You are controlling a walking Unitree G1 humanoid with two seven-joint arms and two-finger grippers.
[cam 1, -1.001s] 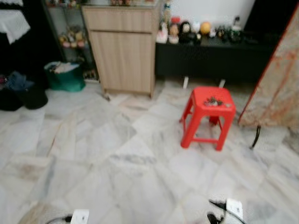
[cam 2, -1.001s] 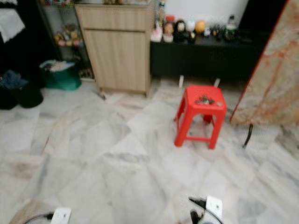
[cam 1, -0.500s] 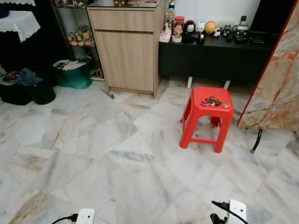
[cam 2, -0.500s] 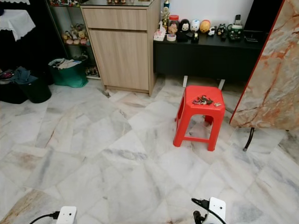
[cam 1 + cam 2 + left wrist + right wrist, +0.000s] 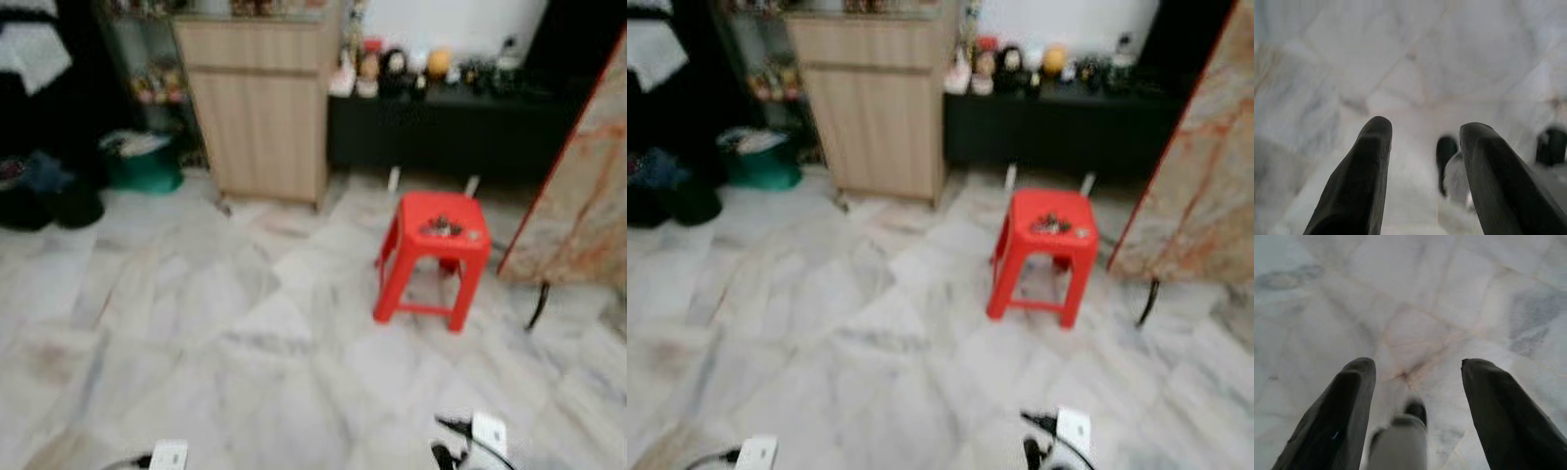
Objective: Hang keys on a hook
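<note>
A dark bunch of keys lies on top of a red plastic stool on the marble floor, ahead and to my right. The eye views are blurred. Both arms hang low at the bottom edge of the eye views. In the left wrist view my left gripper is open over bare floor tiles. In the right wrist view my right gripper is open too, with nothing between its fingers. I make out no hook.
A wooden cabinet stands at the back, with a low black bench of figurines to its right. A marble slab leans at the right. A green basket and dark bins sit at the left.
The whole picture has shifted slightly and blurred, so the camera moved. The stool and the keys on it stay put. Both arms still hang low.
</note>
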